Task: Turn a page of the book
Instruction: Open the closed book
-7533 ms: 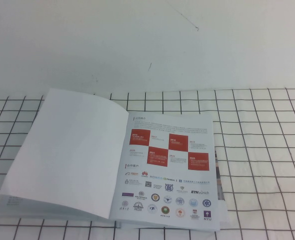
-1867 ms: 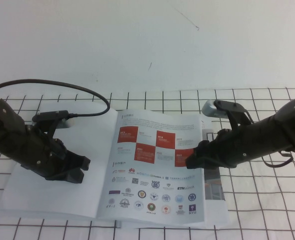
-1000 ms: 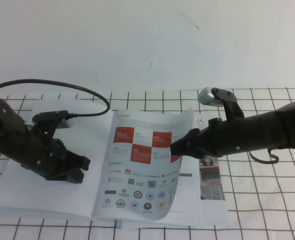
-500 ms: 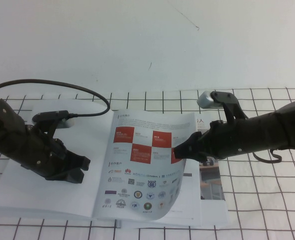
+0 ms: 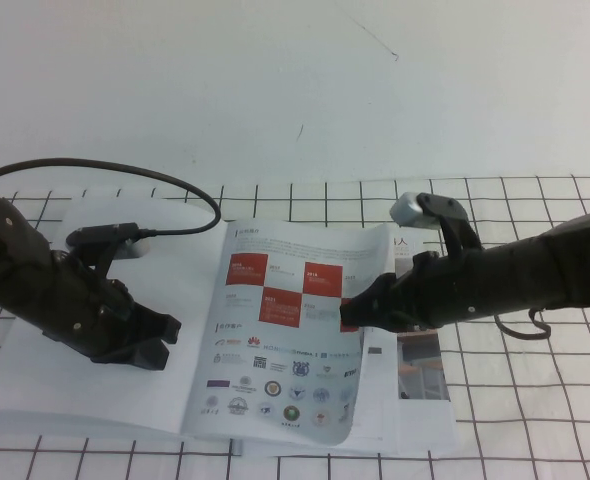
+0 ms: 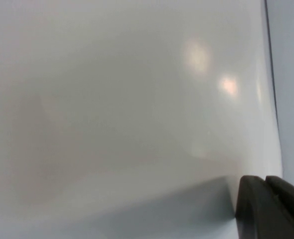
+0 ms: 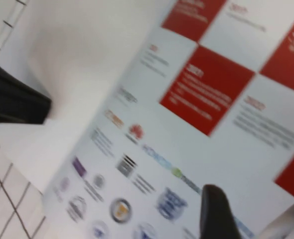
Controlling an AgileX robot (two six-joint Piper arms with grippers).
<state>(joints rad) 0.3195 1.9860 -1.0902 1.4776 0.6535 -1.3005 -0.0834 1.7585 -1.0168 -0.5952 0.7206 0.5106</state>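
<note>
Your right gripper (image 5: 360, 312), jaws spread, sat at right edge of thin glossy red-checkered page (image 5: 285, 330), bowed leftward. Left gripper (image 5: 155, 340) pressed blank white sheet (image 5: 125, 300), jaws closed.

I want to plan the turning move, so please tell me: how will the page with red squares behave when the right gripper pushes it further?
The page probably stays floppy: it already bows where the right gripper lifts its edge. Its glossy face likely lets the fingers slip. The left gripper, resting on the blank sheet, should keep the book from sliding.
</note>
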